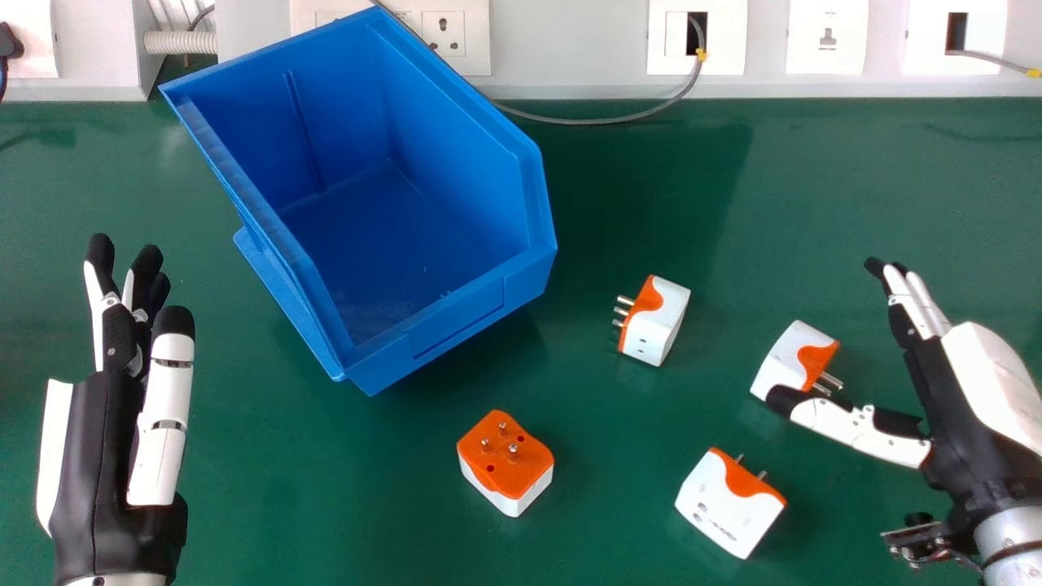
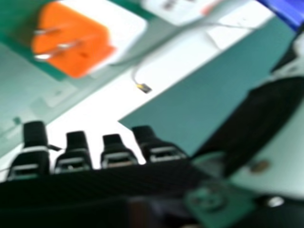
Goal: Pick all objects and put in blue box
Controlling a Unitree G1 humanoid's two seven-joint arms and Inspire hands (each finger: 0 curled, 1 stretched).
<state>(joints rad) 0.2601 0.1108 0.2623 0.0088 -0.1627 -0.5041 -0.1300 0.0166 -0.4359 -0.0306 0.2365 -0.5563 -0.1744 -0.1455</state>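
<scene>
Before closing the right robot hand [image 1: 989, 370]: apparently at the approach step, well right of the blue box [image 1: 456, 321]; next, curl fingers and thumb round the thumb-side adaptor [image 1: 785, 358], then lift and carry boxward.
Robot hands: two; right one released, fingers straight; left robot hand [image 1: 89, 456] idle at left of box, released too.
Adaptors: four, all outside box, on the bench [image 1: 244, 488].
Front adaptor [image 1: 728, 505]: one, nearer than box, off to its right.
Pins-up adaptor [image 1: 505, 464]: one, just nearer than box.
Thumb-side adaptor: one, farthest right of box; thumb contact impossible to tell.
Box-side adaptor [image 1: 655, 321]: one, closest on box's right.
Blue box: one, tilted askew, open towards view.
Grey cable [image 1: 602, 120]: one, behind box, trailing right.
</scene>
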